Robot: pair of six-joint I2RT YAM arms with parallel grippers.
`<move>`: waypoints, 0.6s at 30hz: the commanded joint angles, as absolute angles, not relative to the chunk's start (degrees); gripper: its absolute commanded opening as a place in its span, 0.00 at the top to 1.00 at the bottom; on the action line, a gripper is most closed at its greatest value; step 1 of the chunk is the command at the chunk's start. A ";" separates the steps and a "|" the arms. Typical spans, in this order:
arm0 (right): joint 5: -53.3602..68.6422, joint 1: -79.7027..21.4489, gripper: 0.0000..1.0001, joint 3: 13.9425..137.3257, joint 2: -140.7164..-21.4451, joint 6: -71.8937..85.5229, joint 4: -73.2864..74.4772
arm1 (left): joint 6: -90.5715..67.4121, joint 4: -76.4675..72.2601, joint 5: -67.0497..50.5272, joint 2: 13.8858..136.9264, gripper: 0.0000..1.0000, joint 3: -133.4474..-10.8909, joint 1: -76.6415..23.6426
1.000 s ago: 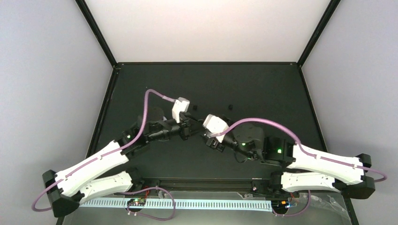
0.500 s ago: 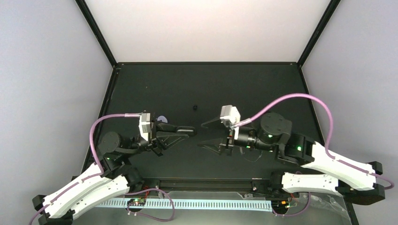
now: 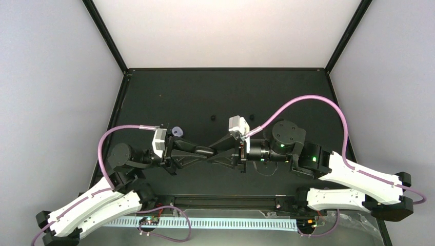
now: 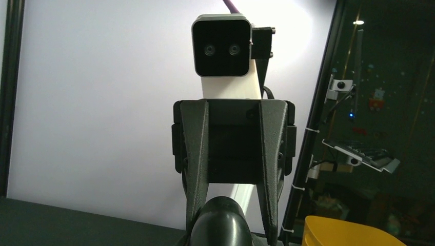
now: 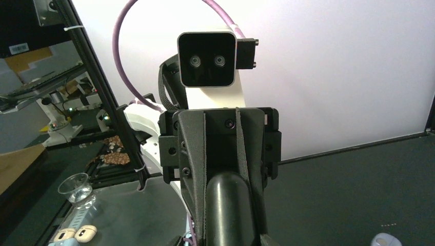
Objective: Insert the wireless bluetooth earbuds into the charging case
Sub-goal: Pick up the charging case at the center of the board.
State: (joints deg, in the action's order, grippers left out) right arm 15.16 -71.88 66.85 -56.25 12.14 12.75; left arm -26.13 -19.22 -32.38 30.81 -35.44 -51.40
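Observation:
My left gripper [image 3: 206, 152] is shut on a glossy black pebble-shaped charging case [image 3: 201, 151] and holds it level above the table's middle. The right wrist view shows its fingers [image 5: 197, 169] clamped on the case [image 5: 225, 210]. My right gripper [image 3: 215, 152] faces it tip to tip, jaws open. In the left wrist view its fingers [image 4: 270, 169] straddle the case's end [image 4: 223, 225], with a gap on one side. Two black earbuds [image 3: 213, 117] [image 3: 251, 116] lie on the mat behind. A purple-and-white round object lies by the left wrist and also shows in the right wrist view [image 5: 384, 240].
The black mat [image 3: 287, 97] is bounded by black frame posts and pale walls. Off the table, the right wrist view shows a glass cup [image 5: 74, 187] and beige pieces [image 5: 77, 234]. A yellow object [image 4: 349, 233] sits beyond the table's right edge.
The right gripper has moved left and the left gripper has turned to face it, so their tips now meet at the case. A second ago both were angled toward the back.

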 commanded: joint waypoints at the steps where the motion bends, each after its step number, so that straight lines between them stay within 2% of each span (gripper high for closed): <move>1: 17.42 -71.74 0.64 68.33 -56.14 12.21 11.44 | -26.07 -21.68 -34.49 30.28 0.98 -37.52 -51.28; 11: 18.52 -71.73 0.64 67.79 -55.09 12.62 11.48 | -29.29 -25.65 -36.48 30.52 0.98 -37.57 -51.31; 18: 18.87 -71.79 0.76 67.28 -54.83 13.41 10.88 | -30.40 -26.58 -36.79 30.83 0.98 -37.79 -51.24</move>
